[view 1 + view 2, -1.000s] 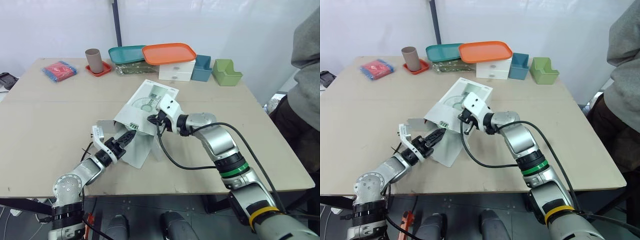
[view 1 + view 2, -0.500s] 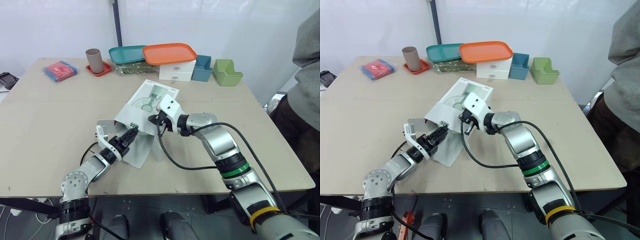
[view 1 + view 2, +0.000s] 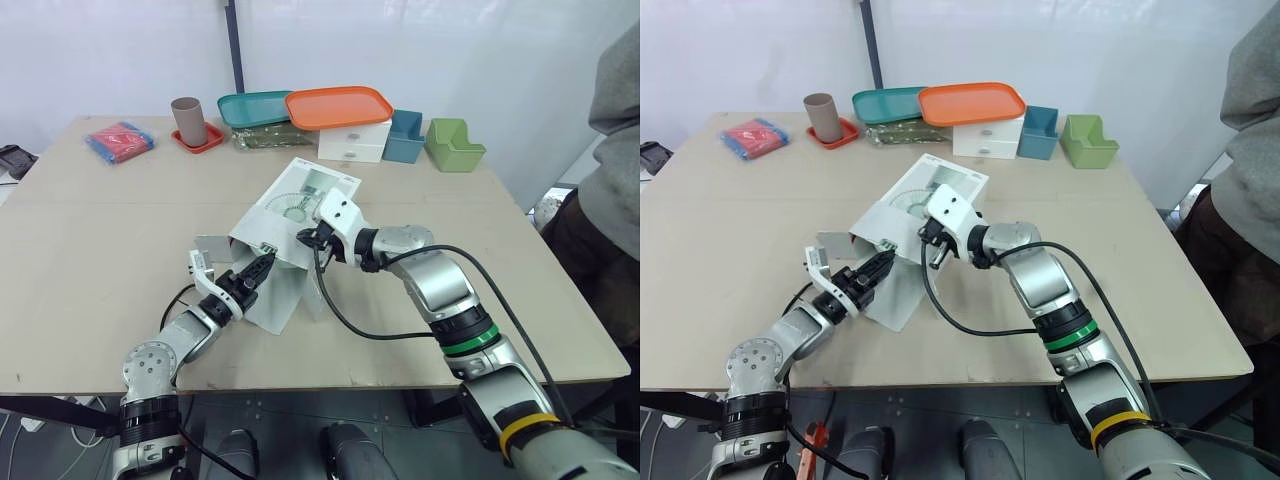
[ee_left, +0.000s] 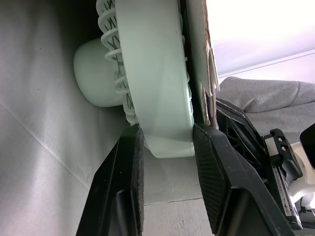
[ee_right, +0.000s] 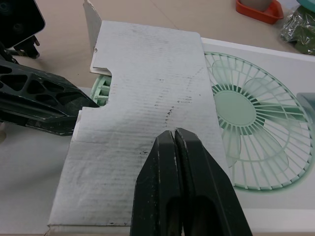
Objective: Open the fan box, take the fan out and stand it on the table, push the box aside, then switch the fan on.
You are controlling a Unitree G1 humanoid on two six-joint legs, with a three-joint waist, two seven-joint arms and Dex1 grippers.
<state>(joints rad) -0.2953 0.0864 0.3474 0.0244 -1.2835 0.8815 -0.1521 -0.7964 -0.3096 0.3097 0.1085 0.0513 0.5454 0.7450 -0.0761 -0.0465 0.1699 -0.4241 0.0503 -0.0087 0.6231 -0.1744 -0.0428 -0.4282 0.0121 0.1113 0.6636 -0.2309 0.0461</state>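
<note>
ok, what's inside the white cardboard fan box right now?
A pale green plastic fan, its rim between the left gripper's black fingers. The white cardboard box walls hide the rest of it.

Bright, diffuse light from above; faint soft shadows on the tabletop point(image 3: 90, 230); head views sharp, no glare; inside the box point(image 4: 44, 123) the fan point(image 4: 152, 73) sits in grey shade; background beyond blown white.

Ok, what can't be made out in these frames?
Fan: left wrist view, partly cut off by the picture's edge and the fan box wall; no switch can be made out.
Right gripper: right wrist view, its shut fingers hide whether the tips touch the cardboard flap.
Person: head views, cut off by the picture's right edge.
</note>
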